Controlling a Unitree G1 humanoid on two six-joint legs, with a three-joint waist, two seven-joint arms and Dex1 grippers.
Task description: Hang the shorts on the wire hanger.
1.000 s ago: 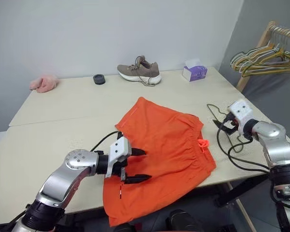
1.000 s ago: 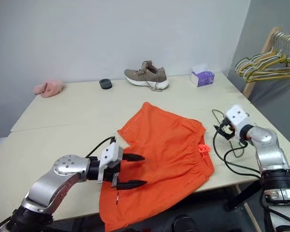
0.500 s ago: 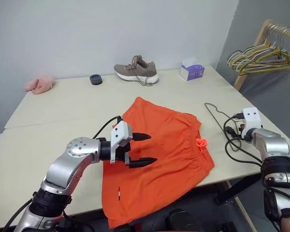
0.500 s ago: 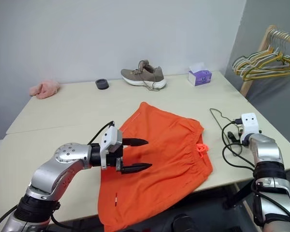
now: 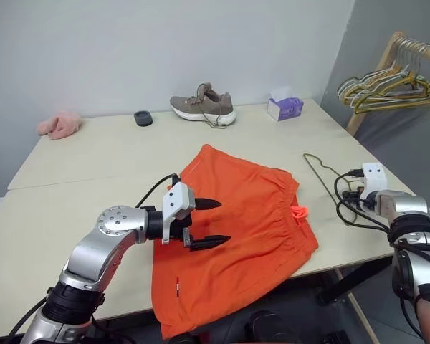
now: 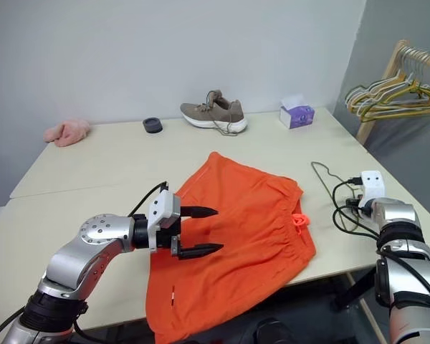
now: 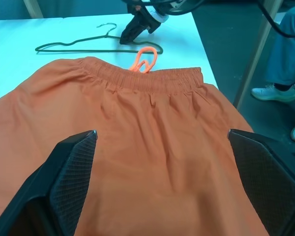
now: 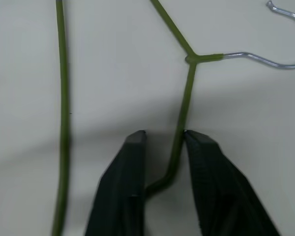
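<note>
The orange shorts (image 5: 244, 215) lie flat on the table, waistband and pink-orange drawstring (image 5: 299, 212) toward the right. My left gripper (image 5: 223, 221) hovers open just above the shorts' left half, with nothing between its fingers. The thin olive-green wire hanger (image 5: 319, 169) lies on the table right of the waistband. My right gripper (image 8: 166, 135) is down at the hanger's near end by the table's right edge. Its two fingers are closing on the wire (image 8: 184, 98) just below the neck of the hook. The left wrist view shows that gripper (image 7: 137, 27) on the hanger (image 7: 88, 44).
A brown shoe (image 5: 203, 107), a purple tissue box (image 5: 285, 107), a small black round object (image 5: 142, 118) and a pink fuzzy cloth (image 5: 59, 124) sit along the table's far side. A wooden rack with several hangers (image 5: 390, 82) stands at the far right. A person's leg (image 7: 285, 49) shows beyond the table.
My right gripper has dropped down to the table and is closing on the hanger's wire. The left gripper stays open over the shorts. The camera has shifted slightly.
</note>
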